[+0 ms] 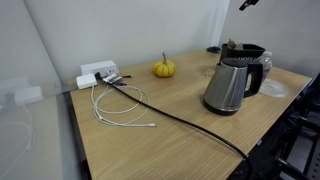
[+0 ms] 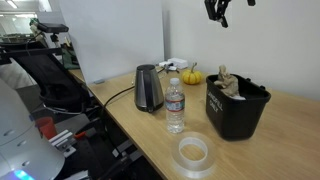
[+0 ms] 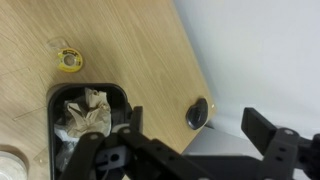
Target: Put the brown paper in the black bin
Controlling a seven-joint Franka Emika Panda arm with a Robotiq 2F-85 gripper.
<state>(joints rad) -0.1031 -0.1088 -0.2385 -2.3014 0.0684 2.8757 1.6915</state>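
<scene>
One roll of tape (image 2: pixel 192 153) is seen nearest on the wooden surface (image 2: pixel 290 150), followed by one bottle (image 2: pixel 175 105) and one kettle (image 2: pixel 149 88). To the right of them, one black bin (image 2: pixel 240 118) is shown with a single crumpled wad of brown paper (image 2: pixel 228 82) lodged inside. The wad's long axis is held roughly upright, and its top is poked above the rim. One pumpkin (image 2: pixel 192 76) is set farther back. High above, roughly over the bin, the gripper (image 2: pixel 218 16) is pictured with jaws spread and nothing held.
</scene>
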